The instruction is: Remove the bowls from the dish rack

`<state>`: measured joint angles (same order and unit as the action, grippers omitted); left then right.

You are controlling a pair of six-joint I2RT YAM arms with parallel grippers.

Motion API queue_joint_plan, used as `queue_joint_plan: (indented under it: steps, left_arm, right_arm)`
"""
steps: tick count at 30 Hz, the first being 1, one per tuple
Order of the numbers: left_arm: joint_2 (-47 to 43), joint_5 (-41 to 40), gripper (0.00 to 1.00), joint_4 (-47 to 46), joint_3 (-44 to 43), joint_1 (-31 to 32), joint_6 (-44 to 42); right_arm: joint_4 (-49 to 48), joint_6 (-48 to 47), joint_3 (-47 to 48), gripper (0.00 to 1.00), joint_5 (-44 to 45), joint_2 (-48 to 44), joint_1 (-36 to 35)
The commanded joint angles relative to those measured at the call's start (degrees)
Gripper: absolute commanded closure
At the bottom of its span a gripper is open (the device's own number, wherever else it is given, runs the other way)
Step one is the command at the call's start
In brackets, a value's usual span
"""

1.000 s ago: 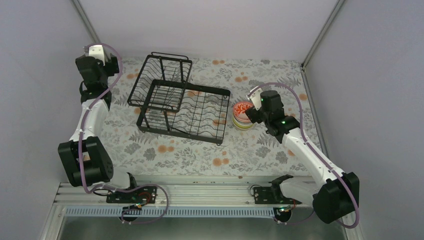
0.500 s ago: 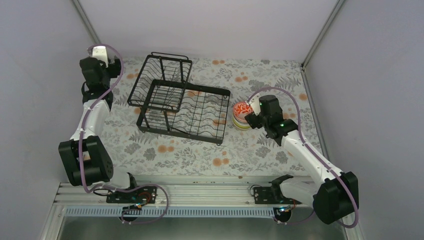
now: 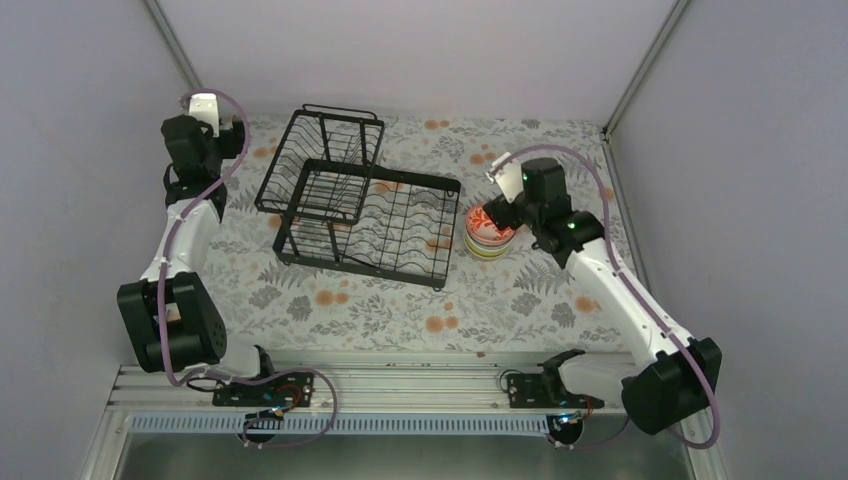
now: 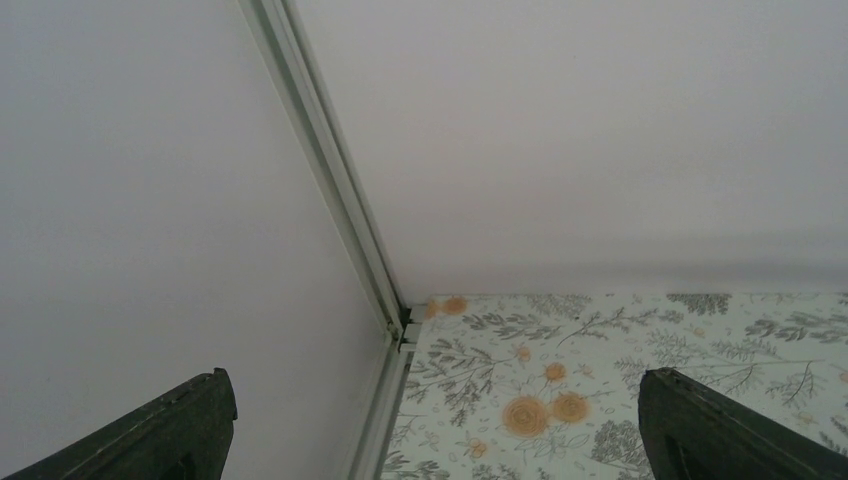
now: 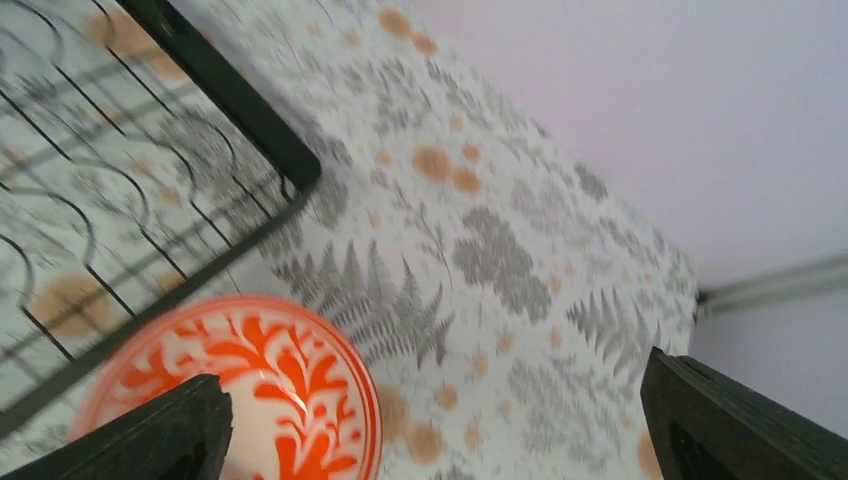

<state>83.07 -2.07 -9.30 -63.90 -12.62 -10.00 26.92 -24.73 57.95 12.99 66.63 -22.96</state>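
Observation:
The black wire dish rack stands mid-table with no bowls in it; its corner shows in the right wrist view. The bowls sit stacked on the table just right of the rack: the red-orange patterned bowl is on top, and a pale green bowl shows at the bottom. My right gripper hangs open and empty over the stack's right edge. My left gripper is open and empty, raised at the back left corner and facing the wall.
The table has a floral cloth. Grey walls with metal corner posts close in the back and both sides. The rack's taller basket section is at its back left end.
My right gripper has risen a little higher above the bowl stack and swung toward the back. The stack and the rack have stayed put. The left arm has barely moved.

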Motion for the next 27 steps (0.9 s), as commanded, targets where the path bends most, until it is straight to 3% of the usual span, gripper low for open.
queue_joint_plan:
  steps: [1,5,11,16,27]
  left_arm:
    - [-1.9,1.9,0.0,2.3,-2.6,-1.0,-2.6]
    - [-0.9,4.1,0.0,4.1,-4.1,-2.2,-2.9]
    - [1.9,4.7,0.0,7.1,-6.3,-2.9,-2.7]
    - [1.5,5.3,0.0,6.1,-5.2,-2.9,-2.7]
    - [0.9,5.4,0.0,5.1,-3.2,-3.0,-2.7]
  right_arm:
    - [9.6,-2.9,9.8,0.0,-10.5,4.7,-2.4]
    - [19.7,-6.0,21.0,0.02,-20.7,10.2,-5.0]
    - [34.4,-10.5,30.4,0.18,-26.8,21.7,-11.7]
    - [36.2,-11.0,30.7,0.32,-28.3,26.7,-15.5]
    - [31.9,-10.4,23.3,0.31,-32.1,31.0,-24.0]
